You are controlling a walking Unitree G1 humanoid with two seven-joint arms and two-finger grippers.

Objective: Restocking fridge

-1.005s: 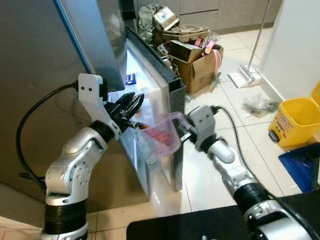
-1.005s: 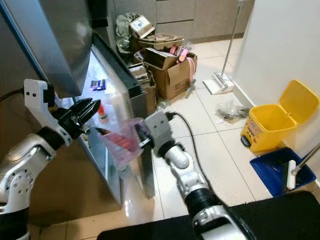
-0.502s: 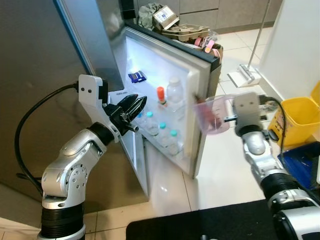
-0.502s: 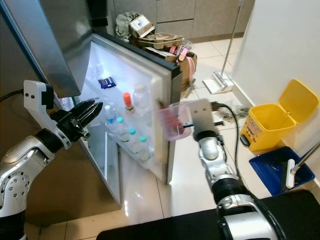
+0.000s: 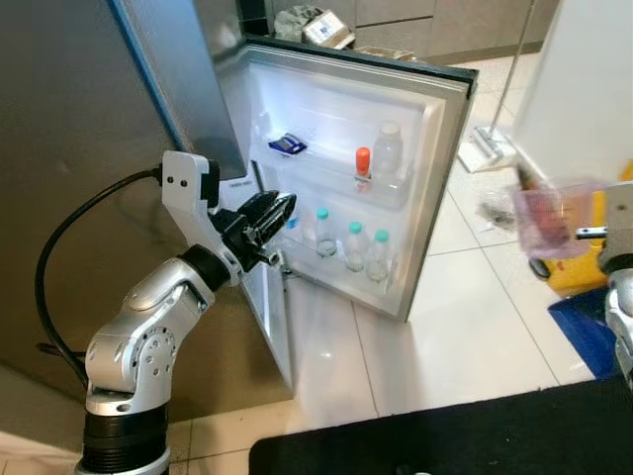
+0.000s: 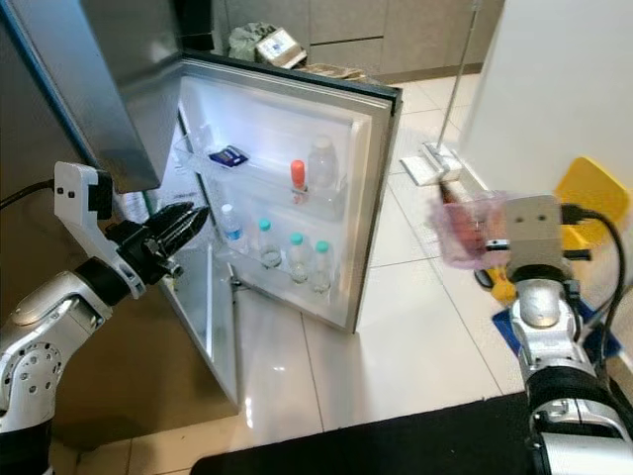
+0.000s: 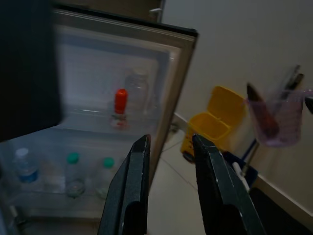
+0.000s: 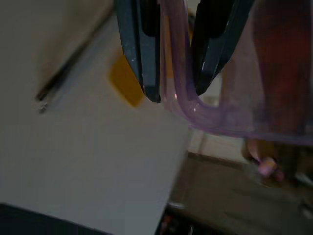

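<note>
Pink cup in right gripper

Both head eyes look down at the open fridge door; wrist cameras sight along each claw

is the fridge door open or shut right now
Open. The fridge door is swung wide, showing its lit inner shelves with the water bottles and a red-capped bottle standing in them.
</note>
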